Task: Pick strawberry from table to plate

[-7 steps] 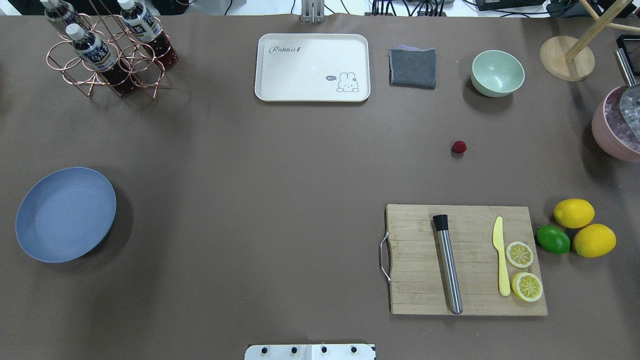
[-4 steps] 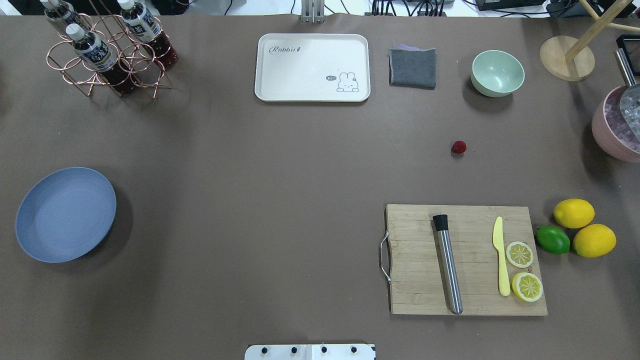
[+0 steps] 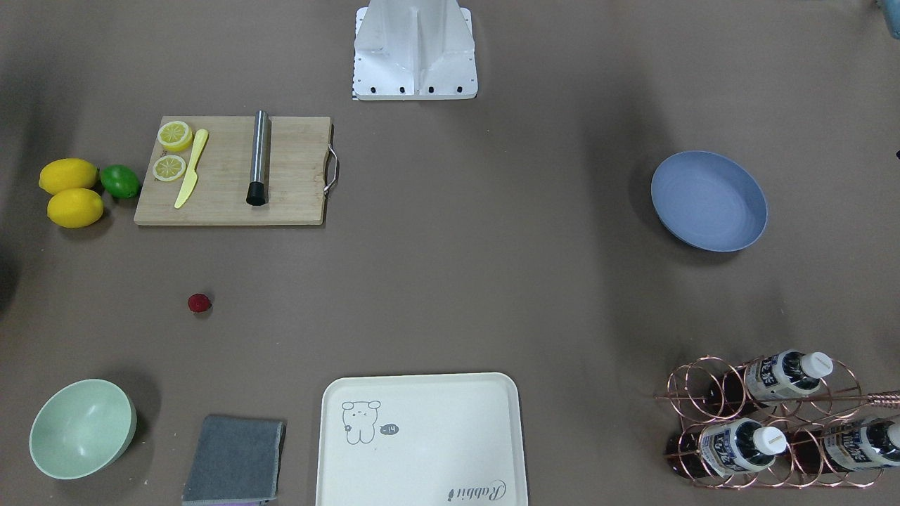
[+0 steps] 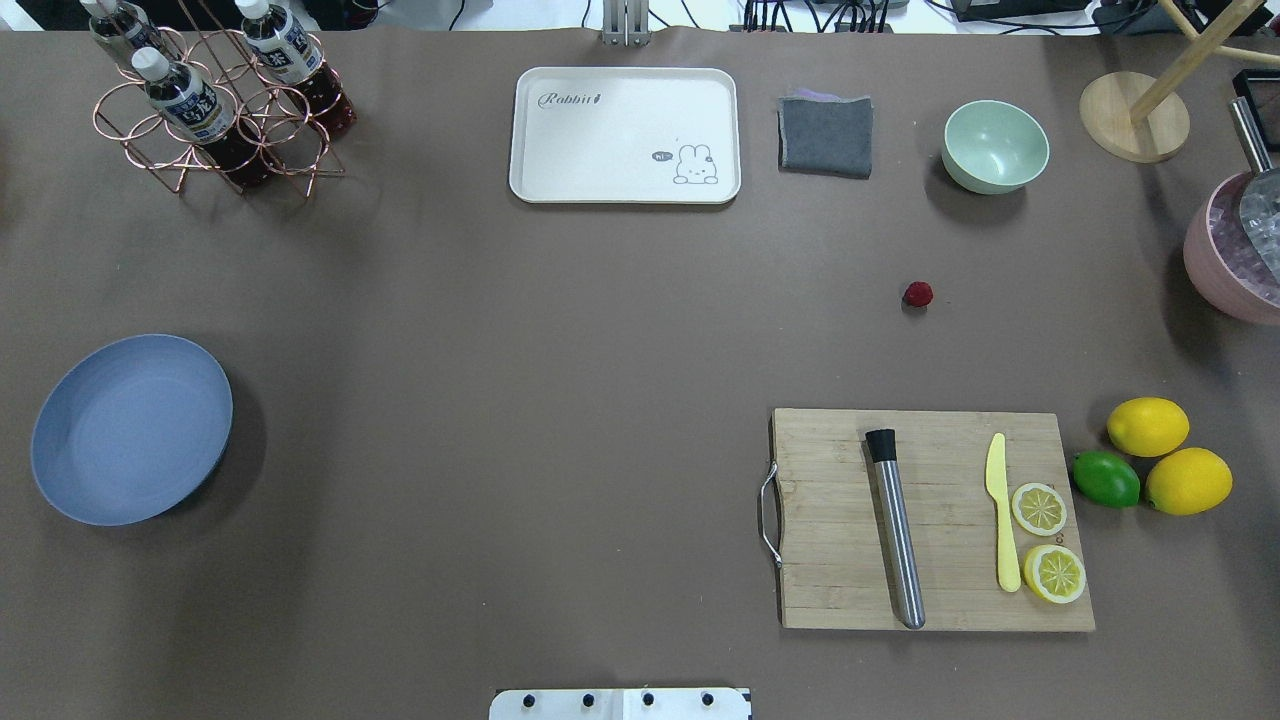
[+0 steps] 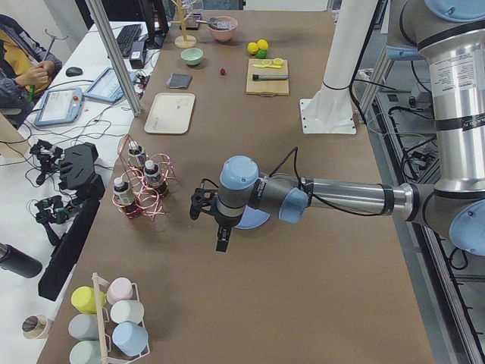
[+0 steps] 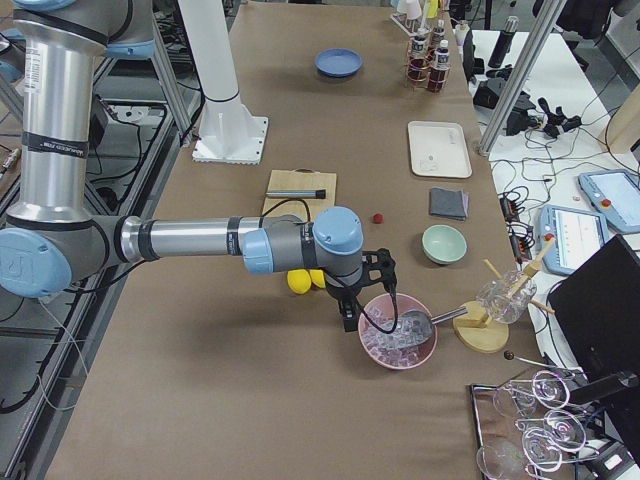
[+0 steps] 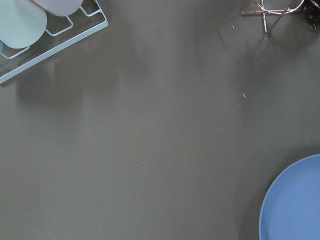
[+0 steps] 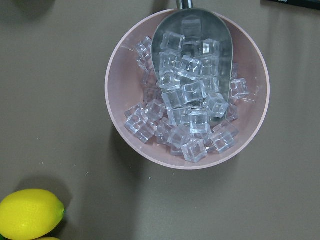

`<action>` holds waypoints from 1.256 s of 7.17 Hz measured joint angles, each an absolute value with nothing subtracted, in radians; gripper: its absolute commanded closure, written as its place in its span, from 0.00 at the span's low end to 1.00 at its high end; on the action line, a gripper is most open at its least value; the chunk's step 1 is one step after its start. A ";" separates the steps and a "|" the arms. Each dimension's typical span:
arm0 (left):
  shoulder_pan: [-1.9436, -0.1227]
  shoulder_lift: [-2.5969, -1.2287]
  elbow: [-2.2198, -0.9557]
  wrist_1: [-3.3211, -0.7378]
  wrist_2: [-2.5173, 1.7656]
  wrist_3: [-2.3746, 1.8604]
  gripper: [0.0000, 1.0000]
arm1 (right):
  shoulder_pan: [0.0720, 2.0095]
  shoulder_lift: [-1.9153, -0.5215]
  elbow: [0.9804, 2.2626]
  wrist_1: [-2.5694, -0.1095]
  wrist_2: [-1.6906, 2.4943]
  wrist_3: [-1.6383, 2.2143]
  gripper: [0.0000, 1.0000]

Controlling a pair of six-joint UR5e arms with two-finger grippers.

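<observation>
The strawberry (image 4: 918,293) (image 3: 199,303), a tiny dark-red berry, lies alone on the brown table (image 4: 550,350) between the green bowl and the cutting board. Far off at the table's left end rests the blue-grey plate (image 4: 130,428) (image 3: 709,200) with nothing in it; its rim shows in the left wrist view (image 7: 295,205). My left gripper (image 5: 221,239) hangs just beyond the plate's outer side, wide open. My right gripper (image 6: 349,318) hovers by the pink ice bowl; it is wide open too.
A cutting board (image 4: 935,520) holds a steel muddler, a yellow knife and lemon slices, with lemons and a lime (image 4: 1150,465) beside it. At the back stand a green bowl (image 4: 995,146), grey cloth (image 4: 825,135), cream tray (image 4: 625,135) and bottle rack (image 4: 215,100). The ice bowl (image 8: 187,90) is at far right.
</observation>
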State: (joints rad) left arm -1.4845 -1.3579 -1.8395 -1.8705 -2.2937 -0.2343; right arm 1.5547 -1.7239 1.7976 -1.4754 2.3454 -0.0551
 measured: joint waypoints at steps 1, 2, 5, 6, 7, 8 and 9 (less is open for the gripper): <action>-1.479 -1.357 -1.839 -1.874 -2.296 -0.235 0.02 | 1.548 -1.724 1.794 -1.473 2.344 -0.052 0.00; -1.466 -1.354 -1.838 -1.883 -2.300 -0.235 0.02 | 1.545 -1.722 1.793 -1.472 2.342 -0.047 0.00; -1.446 -1.345 -1.837 -1.905 -2.309 -0.235 0.02 | 1.543 -1.703 1.794 -1.468 2.330 0.118 0.00; -1.445 -1.340 -1.836 -1.915 -2.309 -0.236 0.02 | 1.543 -1.699 1.794 -1.468 2.327 0.154 0.00; -1.434 -1.337 -1.835 -1.921 -2.310 -0.239 0.02 | 1.544 -1.699 1.796 -1.468 2.326 0.163 0.00; -1.408 -1.336 -1.835 -1.925 -2.310 -0.244 0.02 | 1.545 -1.700 1.796 -1.468 2.324 0.163 0.00; -1.373 -1.339 -1.833 -1.928 -2.309 -0.266 0.02 | 1.545 -1.701 1.796 -1.468 2.321 0.148 0.00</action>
State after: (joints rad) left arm -1.3725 -1.3386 -1.8335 -1.9277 -2.3092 -0.2662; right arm 1.5446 -1.7006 1.7965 -1.4683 2.3212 0.1484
